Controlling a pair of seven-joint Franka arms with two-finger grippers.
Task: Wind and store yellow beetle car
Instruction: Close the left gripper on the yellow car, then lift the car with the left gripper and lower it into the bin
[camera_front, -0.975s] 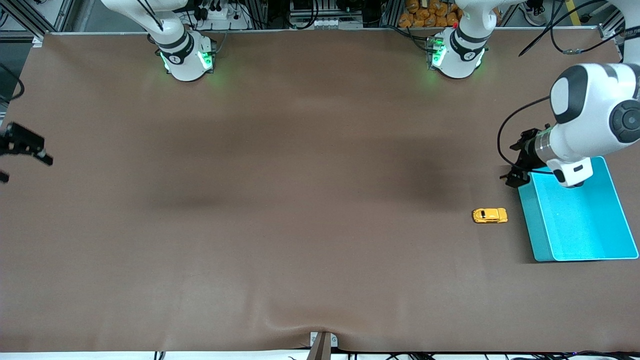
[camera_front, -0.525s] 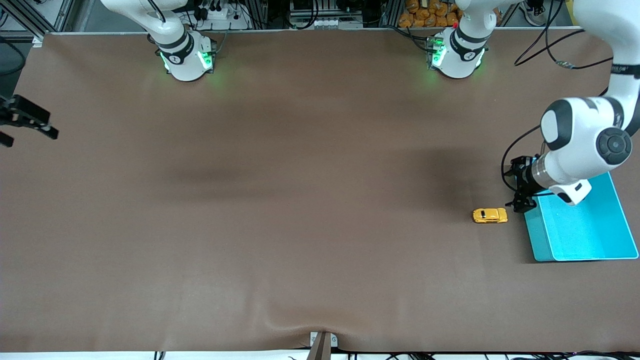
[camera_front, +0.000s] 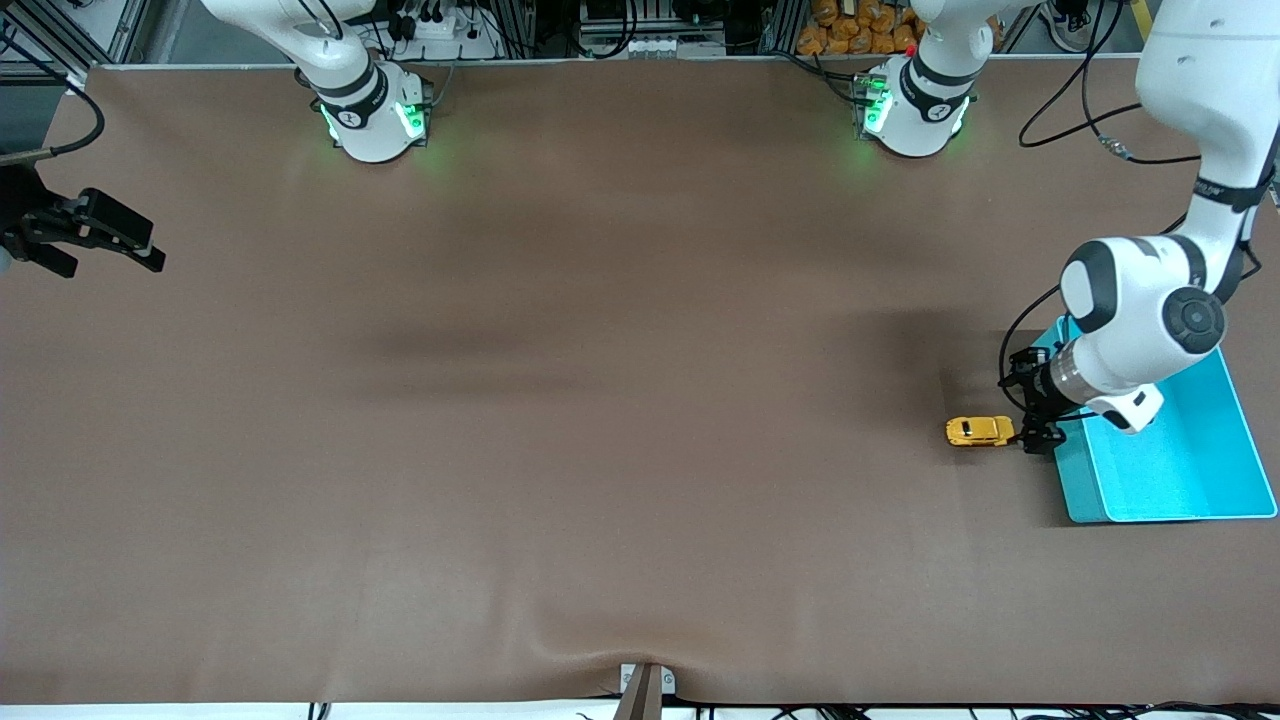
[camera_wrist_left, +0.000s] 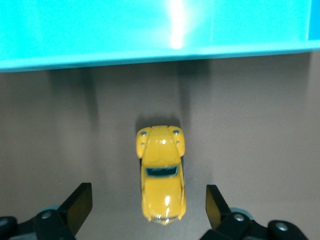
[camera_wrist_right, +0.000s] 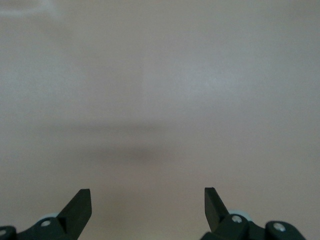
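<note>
Spreading across nearly the whole front view, the brown table (camera_front: 560, 400) is where we find our two arms at work, with a teal bin (camera_front: 1180, 500) sitting at the left arm's end. Our left arm reaches down from its base so that the left gripper (camera_front: 1040, 435) hangs low between the bin's wall and the yellow beetle car (camera_front: 980, 431), its jaws spread wide and holding nothing; in the left wrist view the car (camera_wrist_left: 161, 172) lies on the table just ahead of the two dark fingertips (camera_wrist_left: 80, 202), lined up with the gap between them and not yet inside it. Our right arm waits at its own end of the table, the right gripper (camera_front: 95, 235) up over the bare mat, likewise wide open and empty. The car itself stands on its wheels just beside the bin, apart from it, with its length running toward the bin's wall. We judge the little toy to be light, rigid and glossy, so it should lift with little force but could skid or roll away on its wheels if nudged from one end. Its rounded roof and bonnet offer poor purchase; the flatter flanks between the wheel arches look like the place to close on, square across the body, firmly enough that winding it will not twist it loose.
</note>
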